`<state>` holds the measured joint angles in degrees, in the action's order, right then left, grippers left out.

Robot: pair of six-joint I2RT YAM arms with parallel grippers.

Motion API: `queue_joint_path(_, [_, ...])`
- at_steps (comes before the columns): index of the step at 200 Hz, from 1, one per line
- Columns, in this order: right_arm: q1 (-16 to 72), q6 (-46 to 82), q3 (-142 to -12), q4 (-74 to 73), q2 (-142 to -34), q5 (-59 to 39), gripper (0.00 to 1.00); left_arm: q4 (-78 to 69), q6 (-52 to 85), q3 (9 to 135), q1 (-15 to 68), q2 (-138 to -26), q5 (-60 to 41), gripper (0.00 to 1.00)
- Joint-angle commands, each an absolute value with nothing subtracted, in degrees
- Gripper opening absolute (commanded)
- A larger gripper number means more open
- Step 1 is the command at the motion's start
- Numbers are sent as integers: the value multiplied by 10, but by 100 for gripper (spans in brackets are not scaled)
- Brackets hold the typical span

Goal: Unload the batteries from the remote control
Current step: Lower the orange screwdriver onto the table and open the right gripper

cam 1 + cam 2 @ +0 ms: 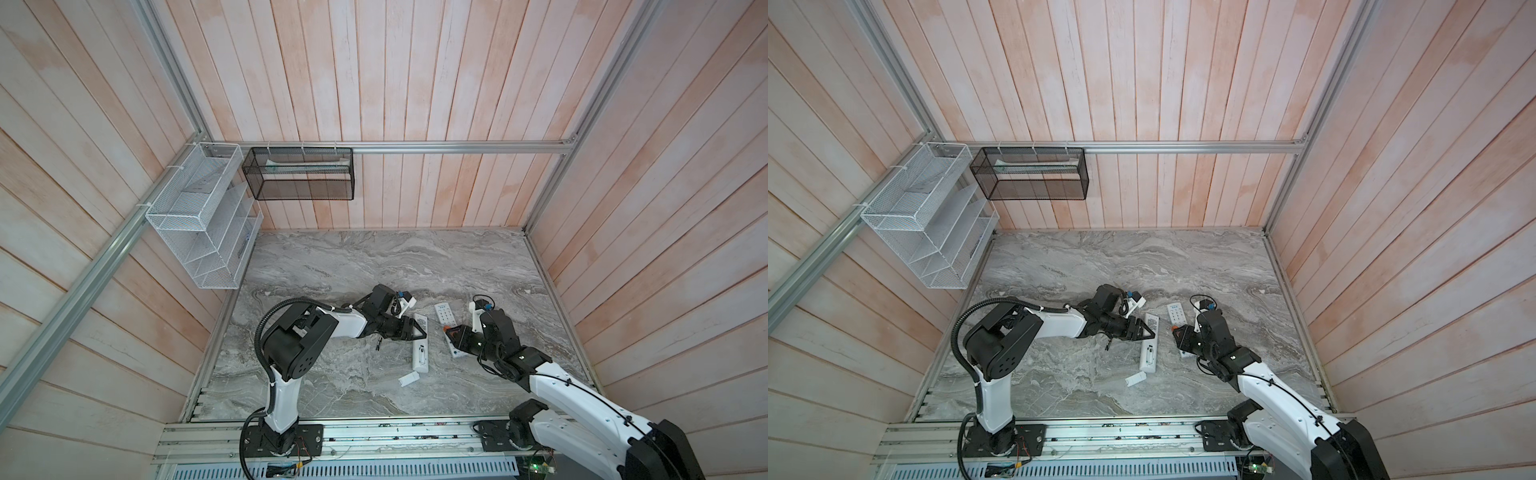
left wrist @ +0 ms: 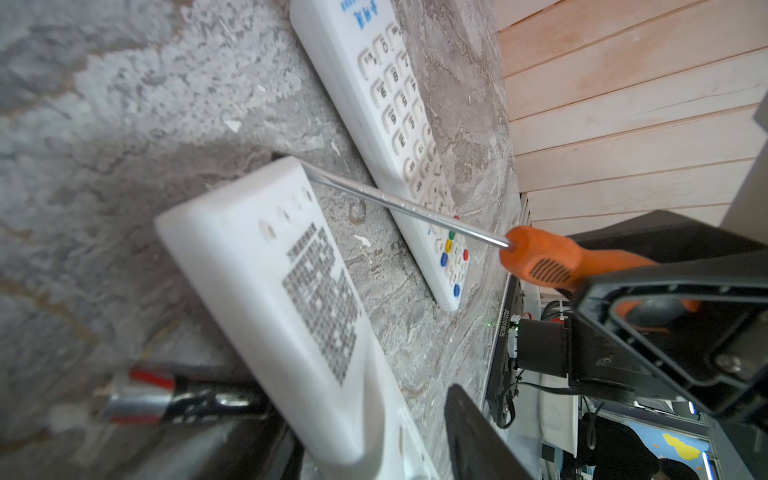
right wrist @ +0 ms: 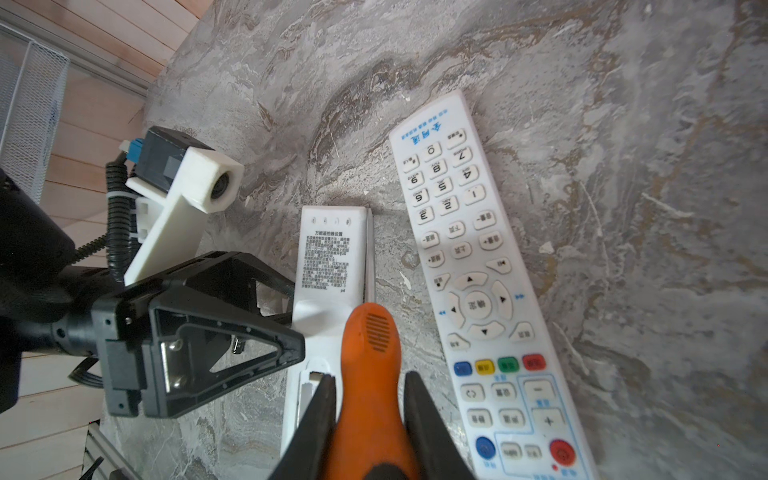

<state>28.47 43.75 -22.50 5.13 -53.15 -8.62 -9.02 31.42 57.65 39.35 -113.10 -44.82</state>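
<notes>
Nearest the arms' bases, a small white cover [image 1: 409, 379] was seen lying alone on the marble table [image 1: 332, 270]. Just beyond it, a white remote [image 1: 419, 351] was laid face down with its battery bay uncovered; whether a battery sat inside could not be told. One battery [image 1: 379, 344] was found on the table just beside that remote, on its left in both top views. The left claw [image 1: 419, 331] was held at the remote with its jaws apart; whether they pressed on it could not be told. The right claw [image 3: 370, 382] was closed on the orange handle of a screwdriver [image 3: 370, 332], whose shaft was laid along the remote's edge. A second remote [image 1: 445, 318] was set face up just beyond. On the far walls, a white wire basket [image 1: 195, 216] and a black wire basket [image 1: 299, 174] were hung.
</notes>
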Motion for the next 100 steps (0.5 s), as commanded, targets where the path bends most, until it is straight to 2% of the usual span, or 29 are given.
queue_joint_path(1, [290, 443, -208, 106, -527, -85, 28, -107, 317, 588, 400, -1143, -443, 55])
queue_joint_path(31, [290, 442, -209, 133, -504, -82, 44, -102, 320, 591, 400, -1140, -435, 55])
queue_joint_path(48, [290, 439, -212, 156, -488, -77, 53, -91, 318, 597, 400, -1134, -428, 59])
queue_joint_path(100, [288, 420, -244, 246, -462, -20, 68, -66, 305, 607, 400, -1116, -420, 61])
